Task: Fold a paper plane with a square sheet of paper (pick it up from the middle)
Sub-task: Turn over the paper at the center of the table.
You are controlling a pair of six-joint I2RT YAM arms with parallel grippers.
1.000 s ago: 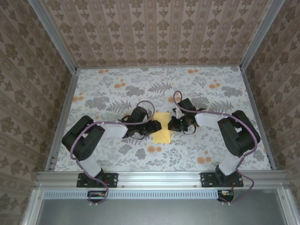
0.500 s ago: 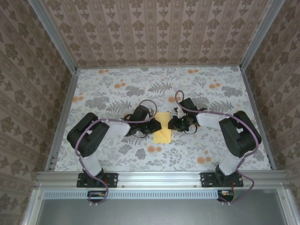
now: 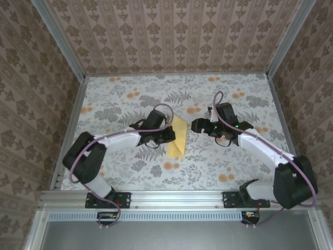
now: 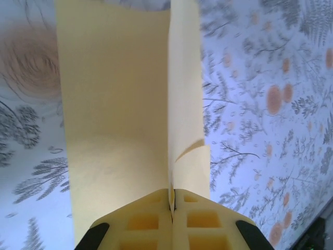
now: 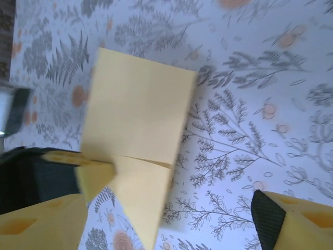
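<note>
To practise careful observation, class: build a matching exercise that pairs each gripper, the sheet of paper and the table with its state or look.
Column one:
1. left gripper
2. right gripper
3. square sheet of paper
4. table

Column two:
A. open, apart from the sheet
B. grey floral print with orange blotches
C. shut on the sheet's edge
D. pale yellow, creased

Pairs: 1-C, 2-A, 3-D, 4-B
</note>
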